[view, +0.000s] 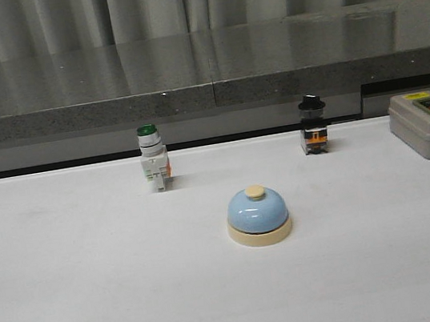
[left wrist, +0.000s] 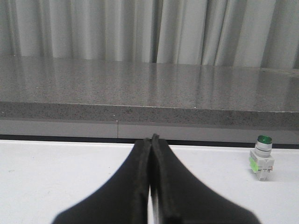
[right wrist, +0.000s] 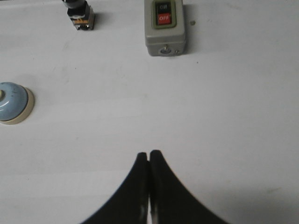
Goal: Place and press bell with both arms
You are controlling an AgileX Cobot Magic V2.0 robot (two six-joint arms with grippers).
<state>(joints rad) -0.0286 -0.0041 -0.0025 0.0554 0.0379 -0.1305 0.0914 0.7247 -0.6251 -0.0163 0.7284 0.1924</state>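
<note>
So the bell (view: 258, 214) sits upright on the white table (view: 81, 294), roughly in the middle, and I'll use it as the reference for everything else. Behind it and off to the left is the green-capped push-button switch (view: 153, 159); behind it and to the right is a black-capped switch (view: 313, 125); further right, well apart from the bell, is the grey box (view: 428, 123) with the red and black buttons. Nothing touches the bell, and neither arm shows up in the front view at all.

My read is that the step in hand is the first reach toward the bell. To do it well, I'd open one gripper wide before coming down, grab low around the cream base rather than the slick blue dome, and keep the cream button on top clear so the other arm can tap it straight down. Don't clip the two switches behind it on the way in.

Claws: the left gripper (left wrist: 150, 182) has its fingers pressed flat together, no gap, nothing between them, hanging above the table with the green switch off to one side. The right gripper (right wrist: 149, 186) is the same deal, fully closed and empty, above bare table with the bell near the edge of its view.
</note>
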